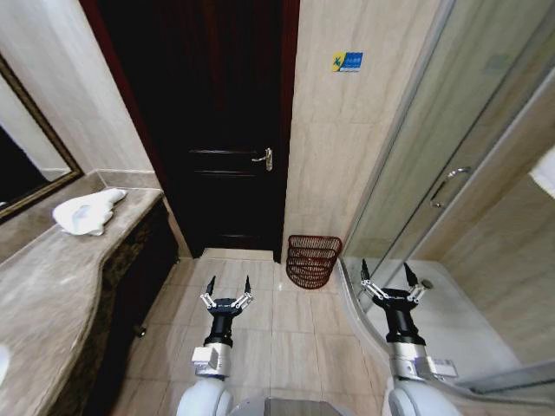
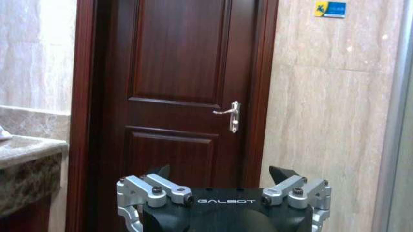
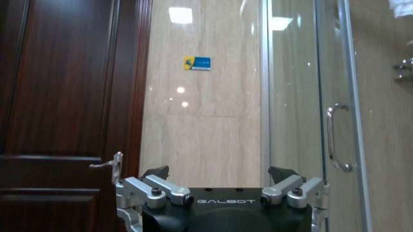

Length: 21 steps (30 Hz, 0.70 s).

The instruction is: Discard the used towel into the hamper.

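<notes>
A crumpled white towel [image 1: 88,211] lies on the marble vanity counter [image 1: 61,295] at the left, near its far end. The hamper [image 1: 312,260], a small reddish-brown openwork basket, stands on the floor against the tiled wall right of the dark door. My left gripper [image 1: 228,287] is held well above the floor tiles in front of me, open and empty, its fingers [image 2: 158,172] spread wide in the left wrist view. My right gripper [image 1: 385,271] hovers open and empty beside the shower enclosure, right of the hamper.
A dark wooden door [image 1: 212,130] with a metal handle [image 1: 264,159] is shut straight ahead. A curved glass shower enclosure [image 1: 460,182] fills the right side. A framed mirror [image 1: 26,147] hangs above the counter. Beige floor tiles [image 1: 277,321] lie open between counter and shower.
</notes>
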Motion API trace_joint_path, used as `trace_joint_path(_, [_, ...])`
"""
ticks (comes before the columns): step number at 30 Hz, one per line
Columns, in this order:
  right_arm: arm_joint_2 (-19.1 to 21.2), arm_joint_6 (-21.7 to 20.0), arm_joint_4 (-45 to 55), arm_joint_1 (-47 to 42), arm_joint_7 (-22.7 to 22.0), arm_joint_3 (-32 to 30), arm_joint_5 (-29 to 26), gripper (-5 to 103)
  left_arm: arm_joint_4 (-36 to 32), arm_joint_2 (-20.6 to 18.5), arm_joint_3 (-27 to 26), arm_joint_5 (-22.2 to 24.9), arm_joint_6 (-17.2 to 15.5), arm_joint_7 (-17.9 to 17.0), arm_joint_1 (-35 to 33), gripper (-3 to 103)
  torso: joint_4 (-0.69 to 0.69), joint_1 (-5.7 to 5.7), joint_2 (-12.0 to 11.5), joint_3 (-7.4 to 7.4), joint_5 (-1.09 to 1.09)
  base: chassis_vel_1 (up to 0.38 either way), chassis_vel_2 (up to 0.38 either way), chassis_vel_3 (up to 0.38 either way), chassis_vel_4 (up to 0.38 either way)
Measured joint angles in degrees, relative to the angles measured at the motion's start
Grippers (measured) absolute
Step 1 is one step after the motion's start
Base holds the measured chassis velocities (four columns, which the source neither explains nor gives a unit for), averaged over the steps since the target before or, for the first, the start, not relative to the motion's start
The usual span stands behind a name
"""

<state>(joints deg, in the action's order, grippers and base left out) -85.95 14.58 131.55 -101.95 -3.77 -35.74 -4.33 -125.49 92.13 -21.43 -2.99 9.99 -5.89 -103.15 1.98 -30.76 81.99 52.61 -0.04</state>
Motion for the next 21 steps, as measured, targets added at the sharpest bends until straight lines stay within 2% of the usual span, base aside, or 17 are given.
trace_joint_path(2, [0.05, 0.0, -0.09, 0.64, -0.35, 0.24, 0.03, 100, -0.42, 0.0, -0.09, 0.48, -0.57, -0.12, 0.07, 100, 0.02, 0.0, 0.0, 0.0, 0.06, -0.016, 0.048, 0.037, -0.015])
trace_joint_path(4, [0.13, -0.13, -0.09, 0.81, -0.35, 0.3, 0.02, 100, -0.58, 0.0, -0.09, 0.81, -0.66, -0.1, 0.07, 100, 0.02, 0.04, 0.0, 0.0, 0.01, 0.0, 0.0, 0.0, 0.0])
trace_joint_path(12, [0.05, -0.95, -0.1, 1.21, 0.3, 0.33, 0.04, 100, -1.02, 0.0, -0.11, 1.95, -0.69, 0.03, 0.05, 100, 0.01, 0.11, 0.04, -0.03, 0.04, 0.019, -0.028, -0.027, 0.016])
trace_joint_path(21, [0.18, 0.12, -1.59, 1.13, 0.28, 0.19, -0.65, 100, -1.1, 0.0, 0.14, 2.96, -0.83, -0.3, 0.05, 100, 0.01, 0.05, 0.02, -0.01, 0.04, 0.009, 0.014, -0.006, -0.014])
